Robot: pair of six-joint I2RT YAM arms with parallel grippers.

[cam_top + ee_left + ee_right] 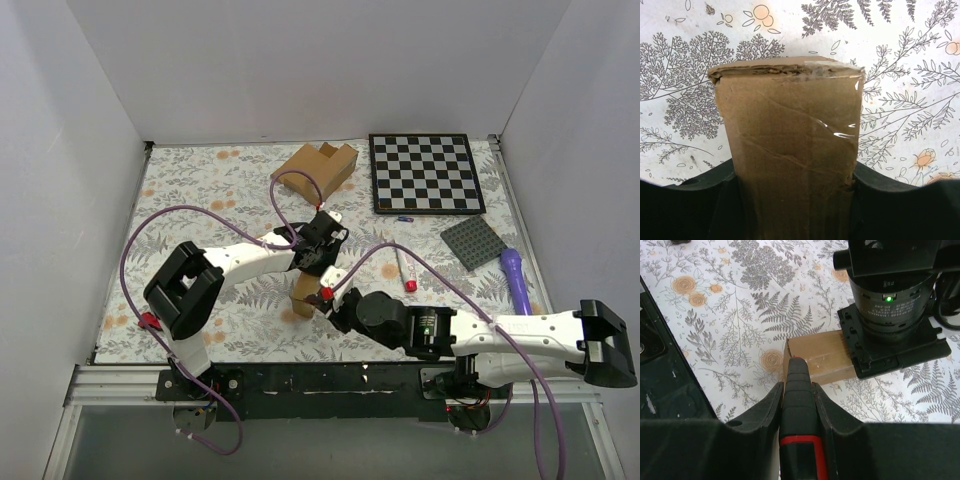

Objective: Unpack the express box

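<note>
Left jaws clamp the express box [790,150]; right jaws, just beside, grip a black tool [799,405]

Express box [302,298] partly beneath the left arm [250,257], near end off the left wrist view

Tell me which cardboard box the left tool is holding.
The small taped express box, clamped in the left tool; the larger notched box sits apart beside the checkerboard.
</note>
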